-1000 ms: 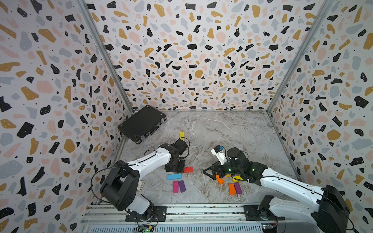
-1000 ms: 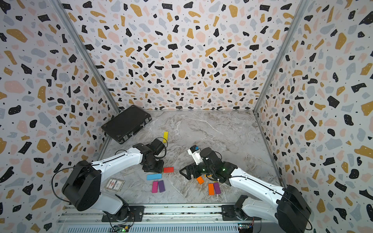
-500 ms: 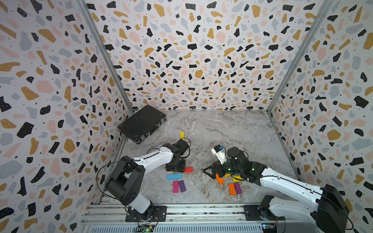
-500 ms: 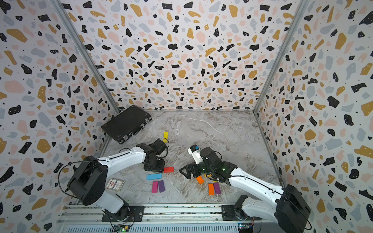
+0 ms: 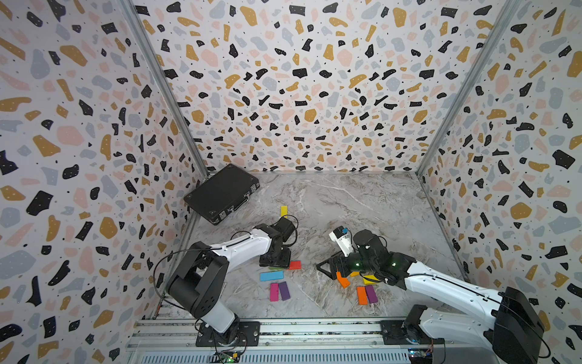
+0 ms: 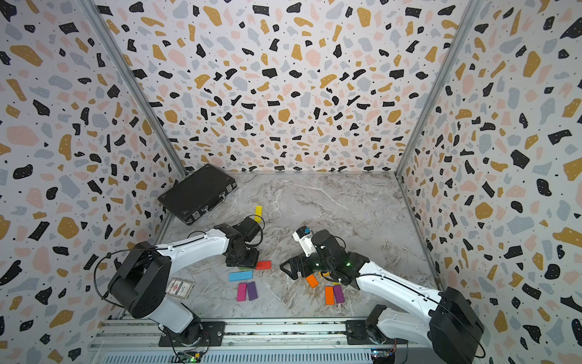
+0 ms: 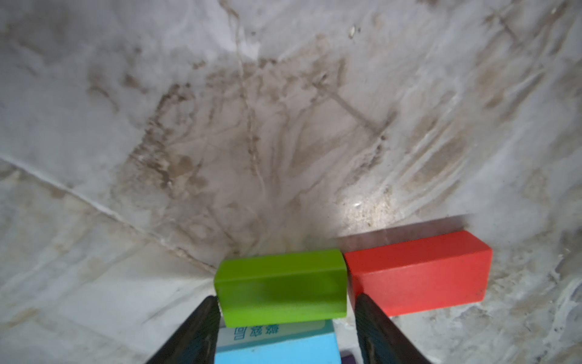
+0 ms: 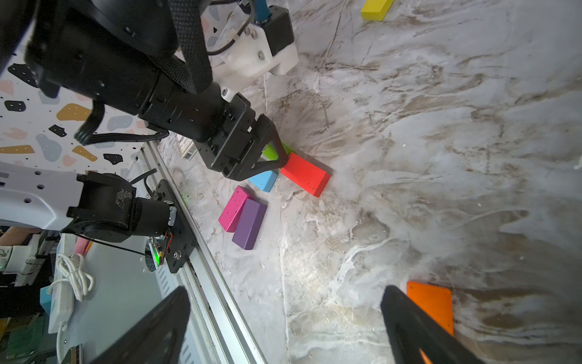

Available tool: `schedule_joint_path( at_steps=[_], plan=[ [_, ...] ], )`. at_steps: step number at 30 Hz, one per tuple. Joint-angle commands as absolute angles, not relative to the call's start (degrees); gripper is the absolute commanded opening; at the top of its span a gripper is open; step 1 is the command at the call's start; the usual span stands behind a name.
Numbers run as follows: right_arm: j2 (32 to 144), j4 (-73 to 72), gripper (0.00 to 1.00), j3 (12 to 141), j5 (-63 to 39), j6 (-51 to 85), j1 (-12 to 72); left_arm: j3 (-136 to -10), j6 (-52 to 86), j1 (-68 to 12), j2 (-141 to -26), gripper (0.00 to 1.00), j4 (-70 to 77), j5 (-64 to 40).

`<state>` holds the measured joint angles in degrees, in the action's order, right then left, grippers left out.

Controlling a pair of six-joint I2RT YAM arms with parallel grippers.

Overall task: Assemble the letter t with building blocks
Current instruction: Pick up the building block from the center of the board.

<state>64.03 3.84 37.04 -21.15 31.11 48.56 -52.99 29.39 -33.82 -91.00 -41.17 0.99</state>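
A: Any legible text?
B: Blue printed characters on a white label (image 7: 277, 332) between the green block (image 7: 280, 283) and the blue block (image 7: 277, 351); too blurred to read.
A: Elsewhere?
B: Printed card (image 6: 179, 287) in a top view; print too small.

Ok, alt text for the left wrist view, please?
A green rectangular block lies between the left gripper's black fingers, end to end with a red rectangular block, on a marbled tabletop. A light blue block lies nearer the camera.

green block (image 7: 280, 285) butts end-on against red block (image 7: 419, 272), blue block (image 5: 271, 275) alongside; pink block (image 5: 274, 291) and purple block (image 5: 284, 290) paired by worktop (image 5: 346, 205) front edge
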Motion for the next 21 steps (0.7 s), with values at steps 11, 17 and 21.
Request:
schedule_joint_path(
  at_steps=[11,17,21],
  plan=[
    [63.57,6.11,0.97,39.35,-20.39,29.45,48.78,-51.22,29.22,-32.79,-90.11,0.69,-40.41,2.68],
    [69.48,15.71,0.97,47.59,-18.12,19.61,48.93,-53.06,25.13,-32.37,-82.93,0.73,-44.47,2.0],
    [74.87,22.29,0.95,55.17,-18.13,11.86,48.95,-54.05,23.8,-28.76,-76.68,0.76,-48.53,-2.42]
  ],
)
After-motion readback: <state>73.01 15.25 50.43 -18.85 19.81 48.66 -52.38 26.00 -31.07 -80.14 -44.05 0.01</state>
